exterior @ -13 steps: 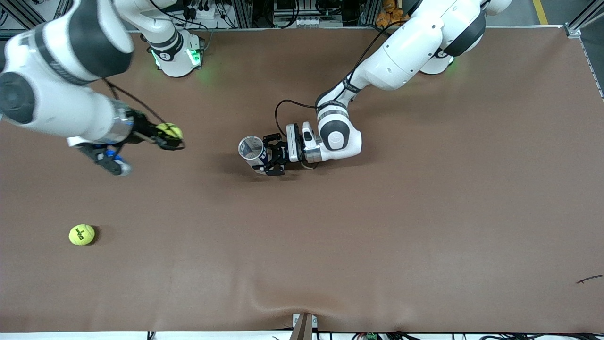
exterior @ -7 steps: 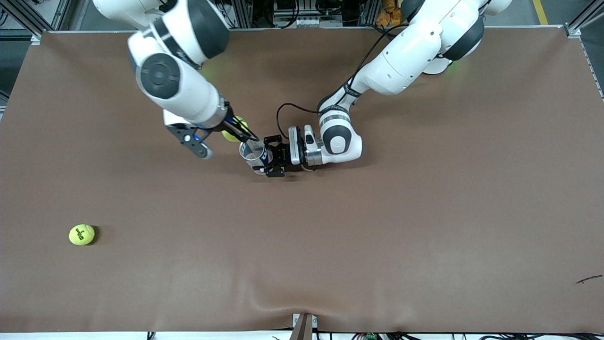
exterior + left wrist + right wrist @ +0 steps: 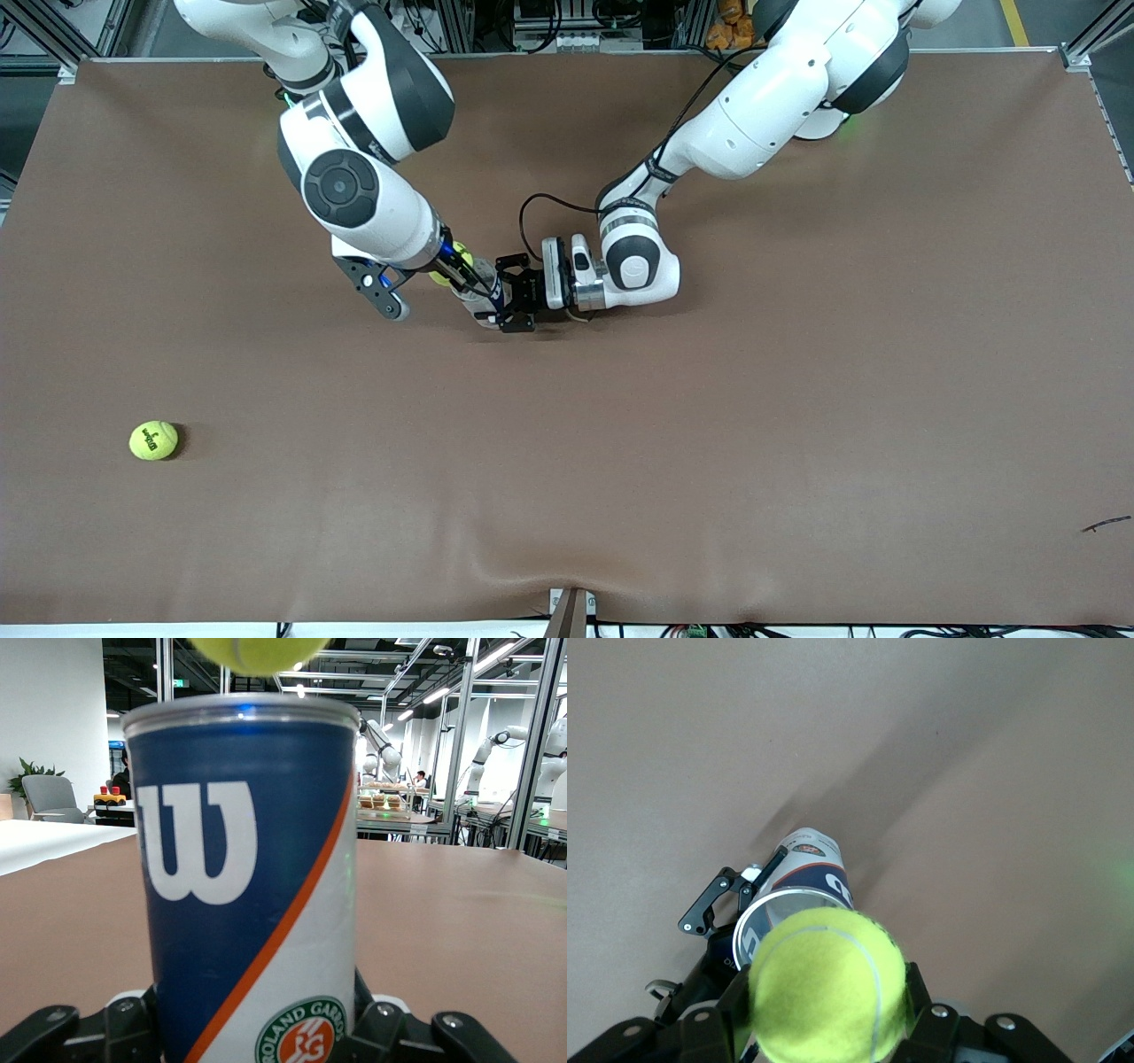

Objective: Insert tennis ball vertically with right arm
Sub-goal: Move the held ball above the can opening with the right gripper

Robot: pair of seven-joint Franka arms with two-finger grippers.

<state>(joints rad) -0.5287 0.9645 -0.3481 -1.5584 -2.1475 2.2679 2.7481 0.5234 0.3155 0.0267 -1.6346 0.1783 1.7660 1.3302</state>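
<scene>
Tennis ball (image 3: 829, 985): light, felted, springy; pinched across its middle in right gripper (image 3: 824, 1014), just above can (image 3: 248, 895) mouth. Can: thin-walled, upright, clamped low by left gripper (image 3: 512, 293).

Tennis ball (image 3: 830, 985) in right gripper (image 3: 461, 273) above upright can (image 3: 244, 886), can in left gripper (image 3: 507, 299) mid-table, second ball (image 3: 153, 439) nearer camera

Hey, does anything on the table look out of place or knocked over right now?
Nothing looks spilled or damaged. The can stands upright in the left gripper, and the right gripper holds a tennis ball over its open top. A second tennis ball lies alone toward the right arm's end, nearer the front camera.
</scene>
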